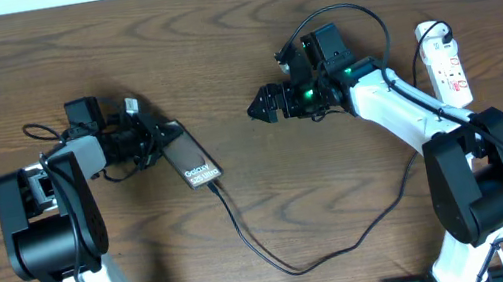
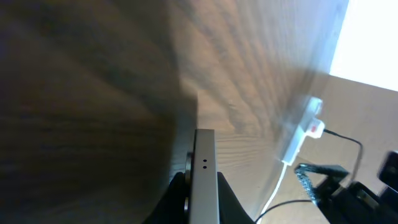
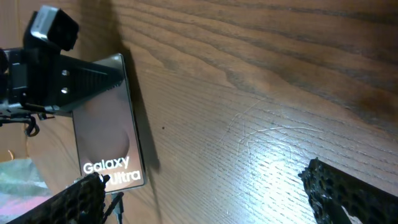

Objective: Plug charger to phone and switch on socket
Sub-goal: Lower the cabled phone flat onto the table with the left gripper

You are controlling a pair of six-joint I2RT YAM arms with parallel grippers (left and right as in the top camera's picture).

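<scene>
The phone (image 1: 193, 159) lies on the wooden table left of centre, its "Galaxy" end toward the front right. My left gripper (image 1: 152, 138) is shut on its far end; the left wrist view shows the phone's edge (image 2: 204, 177) between the fingers. The charger cable (image 1: 280, 258) runs from the phone's near end in a loop across the table; its plug tip (image 3: 113, 200) sits at the phone's "Galaxy" end (image 3: 111, 149). My right gripper (image 1: 262, 107) is open and empty, apart from the phone to its left. The socket (image 1: 445, 63) lies at the far right.
The socket also shows in the left wrist view (image 2: 305, 127) with its white cord. Thick black robot cables (image 1: 354, 18) arch over the right arm. The arm bases stand at the front left and front right.
</scene>
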